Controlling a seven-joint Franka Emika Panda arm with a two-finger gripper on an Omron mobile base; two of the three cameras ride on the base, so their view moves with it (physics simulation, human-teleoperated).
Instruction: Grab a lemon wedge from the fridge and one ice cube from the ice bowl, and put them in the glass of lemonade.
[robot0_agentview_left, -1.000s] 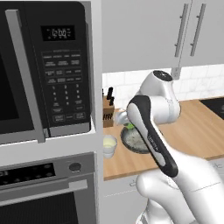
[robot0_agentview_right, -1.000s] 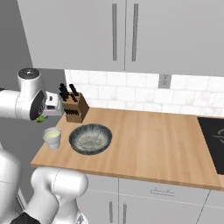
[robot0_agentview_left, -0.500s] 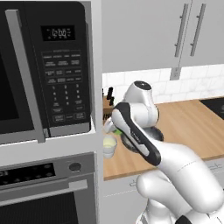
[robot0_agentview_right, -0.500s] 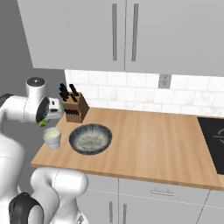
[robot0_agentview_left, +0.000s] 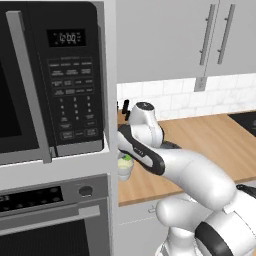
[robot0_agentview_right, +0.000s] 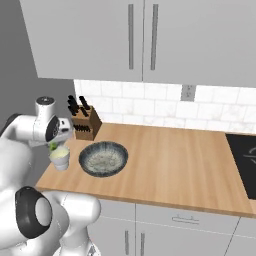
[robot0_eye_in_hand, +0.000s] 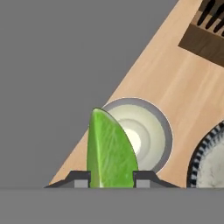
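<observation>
Lemon wedge (robot0_eye_in_hand: 110, 151), bright green, pinched at its lower end between the two dark fingertips (robot0_eye_in_hand: 79, 179) of the gripper (robot0_eye_in_hand: 111, 180), narrow tip pointing away from the hand; jaws clamped on its flanks. Probably light, soft-fleshed and wet, with a firmer rind: likely to slip or squash under a hard squeeze, so best held by the rind sides, as here, with modest force. Hanging just above the glass of lemonade (robot0_eye_in_hand: 144, 135), near rim partly covered by the wedge in the hand view, pale contents visible beyond it. In the right base view, a small green speck at the gripper (robot0_agentview_right: 53, 146) directly over the glass of lemonade (robot0_agentview_right: 59, 156); whether wedge and liquid touch, impossible to tell. Same pairing in the left base view, wedge (robot0_agentview_left: 126, 159) at the glass of lemonade (robot0_agentview_left: 124, 168) close by the oven column. Glass probably light and easy to tip, so a release from directly above seems safer than any sideways nudge. Just beside the glass, the ice bowl (robot0_agentview_right: 103, 158), wide and dark with a speckled inside; ice cubes probably hard, slick and small, calling for a centred pinch. Behind both, a knife block (robot0_agentview_right: 84, 123) against the tiled wall, all on the wooden surface (robot0_agentview_right: 175, 165).
</observation>
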